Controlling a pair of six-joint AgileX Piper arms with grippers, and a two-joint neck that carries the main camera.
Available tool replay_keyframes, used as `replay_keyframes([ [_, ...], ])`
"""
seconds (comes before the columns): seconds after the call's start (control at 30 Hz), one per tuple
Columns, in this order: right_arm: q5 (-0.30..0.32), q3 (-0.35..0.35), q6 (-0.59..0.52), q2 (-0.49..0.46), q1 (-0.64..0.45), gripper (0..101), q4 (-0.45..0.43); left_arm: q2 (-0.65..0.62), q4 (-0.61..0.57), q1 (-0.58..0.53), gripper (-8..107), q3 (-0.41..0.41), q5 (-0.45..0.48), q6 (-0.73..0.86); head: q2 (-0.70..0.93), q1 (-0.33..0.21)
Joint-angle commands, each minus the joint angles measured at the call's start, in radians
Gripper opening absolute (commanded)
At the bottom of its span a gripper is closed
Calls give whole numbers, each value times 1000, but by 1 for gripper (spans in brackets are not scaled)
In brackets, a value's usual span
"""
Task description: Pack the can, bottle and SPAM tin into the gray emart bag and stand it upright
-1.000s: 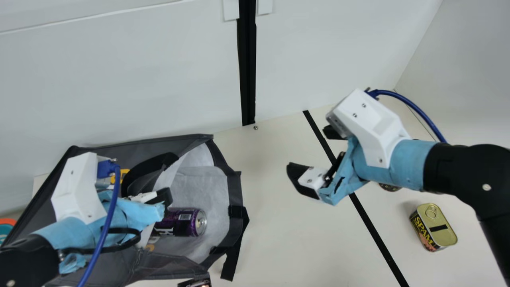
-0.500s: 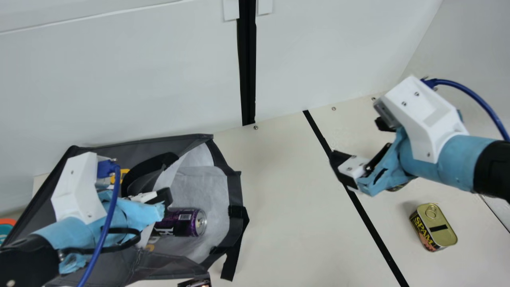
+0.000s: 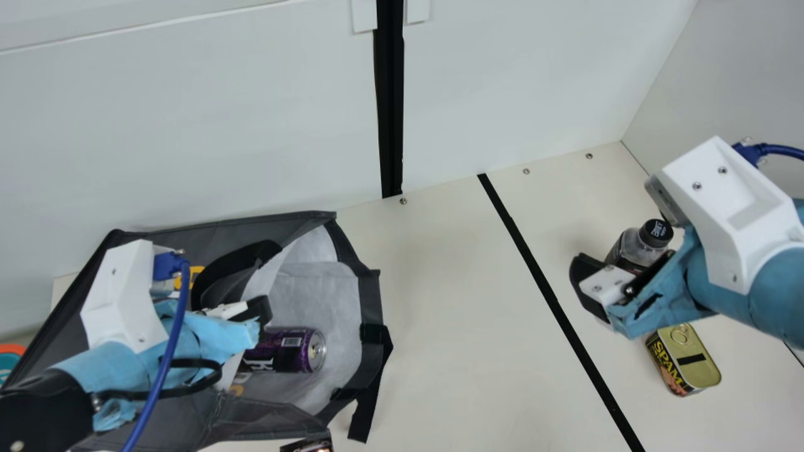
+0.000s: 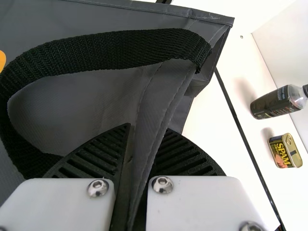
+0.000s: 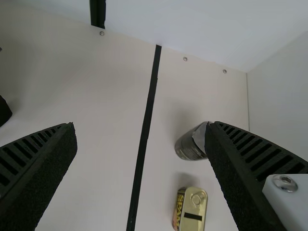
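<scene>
In the main view the gray emart bag (image 3: 370, 301) lies toward eight o'clock, its mouth facing three, with the can (image 3: 286, 351) on its side within and the left gripper (image 3: 254, 311) at the bag's fabric, while at three o'clock the right gripper (image 3: 603, 276) hangs near the bottle (image 3: 634, 251), whose five o'clock side has the SPAM tin (image 3: 691, 364) nearby, lid up. The left wrist view shows that gripper pinching a fold of bag fabric between its fingers (image 4: 98, 154). In the right wrist view the other's fingers (image 5: 48, 168) are spread wide, seemingly around nothing, though one partly hides the bottle.
</scene>
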Motion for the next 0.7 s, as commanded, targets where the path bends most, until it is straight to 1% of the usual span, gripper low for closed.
replay_keyframes([
  [0.0, -4, 11, 45, -15, 16, 95, -61, 0, 0, 0, -8, 0, 0, 0, -1, -23],
  [0.17, -4, 41, 120, -53, 42, 95, -145, 0, 0, 0, -8, 0, 0, 0, -1, -23],
  [0.3, -4, 60, 160, -75, 43, 95, -186, 0, 0, 0, -8, 0, 0, 0, -1, -23],
  [0.47, -4, 74, 187, -95, 21, 95, -202, 0, 0, 0, -8, 0, 0, 0, -1, -23],
  [0.67, -4, 81, 203, -113, -14, 95, -201, 0, 0, 0, -8, 0, 0, 0, -1, -23],
])
